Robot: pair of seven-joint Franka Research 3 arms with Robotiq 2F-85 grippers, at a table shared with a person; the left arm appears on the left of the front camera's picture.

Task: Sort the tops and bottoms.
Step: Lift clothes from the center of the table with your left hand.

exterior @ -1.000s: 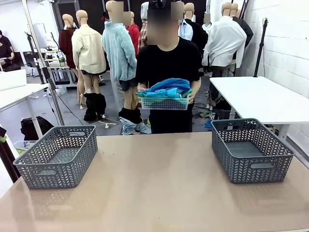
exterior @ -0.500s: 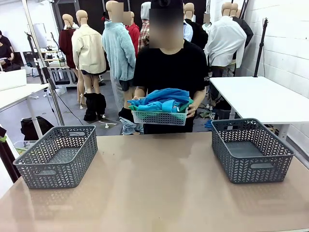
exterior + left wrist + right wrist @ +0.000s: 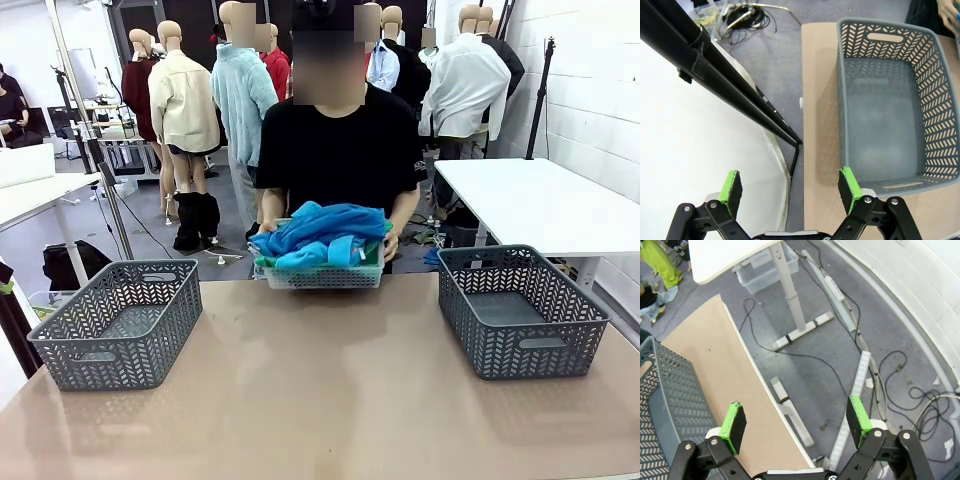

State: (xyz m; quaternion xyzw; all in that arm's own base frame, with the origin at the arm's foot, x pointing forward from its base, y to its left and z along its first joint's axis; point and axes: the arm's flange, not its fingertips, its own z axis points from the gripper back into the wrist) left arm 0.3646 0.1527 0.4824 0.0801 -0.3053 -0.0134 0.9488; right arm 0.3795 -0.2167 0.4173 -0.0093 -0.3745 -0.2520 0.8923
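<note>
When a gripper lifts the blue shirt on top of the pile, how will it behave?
Probably floppy: the blue shirt lies in crumpled folds and should drape. It may drag the turquoise garment bunched against it.

1. Left gripper (image 3: 790, 190): black jointed linkage fingers, each tipped with a flat bright-green pad (image 3: 731, 190). Round silver pivot screws (image 3: 864, 199) sit at the joints.
2. Right gripper (image 3: 796, 423): same build, with black linkage fingers, bright-green fingertip pads (image 3: 858, 420) and silver joint screws (image 3: 686, 445).
3. Person (image 3: 340, 150), far side of the scene: plain black short-sleeved T-shirt (image 3: 330, 165).
</note>
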